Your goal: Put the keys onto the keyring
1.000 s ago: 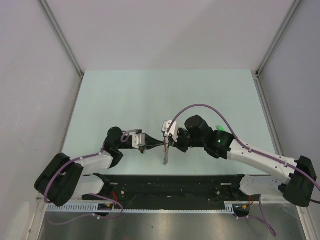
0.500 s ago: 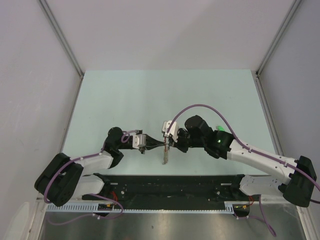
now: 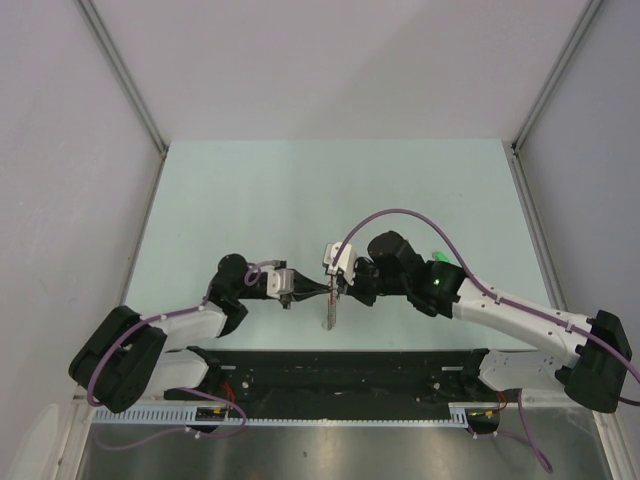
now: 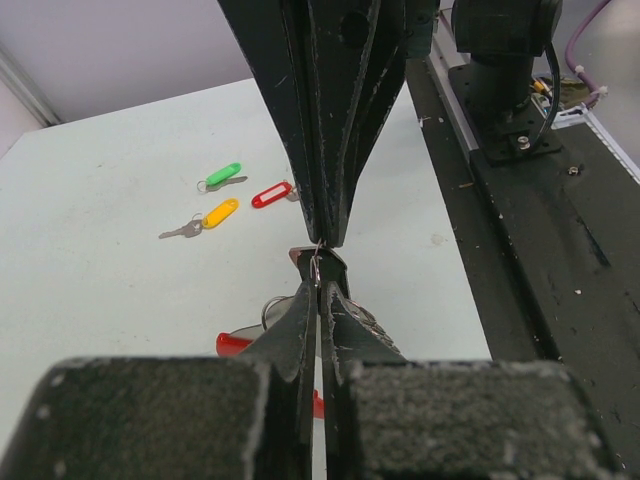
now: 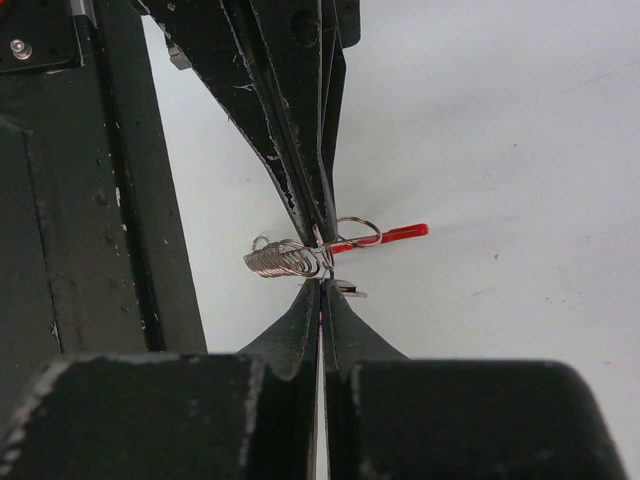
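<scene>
Altogether one green key, one yellow key, one red key, one keyring.

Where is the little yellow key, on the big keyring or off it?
Off. The yellow plastic-headed key lies loose on the pale table, away from the red-and-silver keyring.

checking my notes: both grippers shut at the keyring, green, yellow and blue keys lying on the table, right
The third key is red, not blue: the left wrist view shows the red key by the green key and yellow key on the table. The left gripper and right gripper are shut at the keyring, as said.
</scene>
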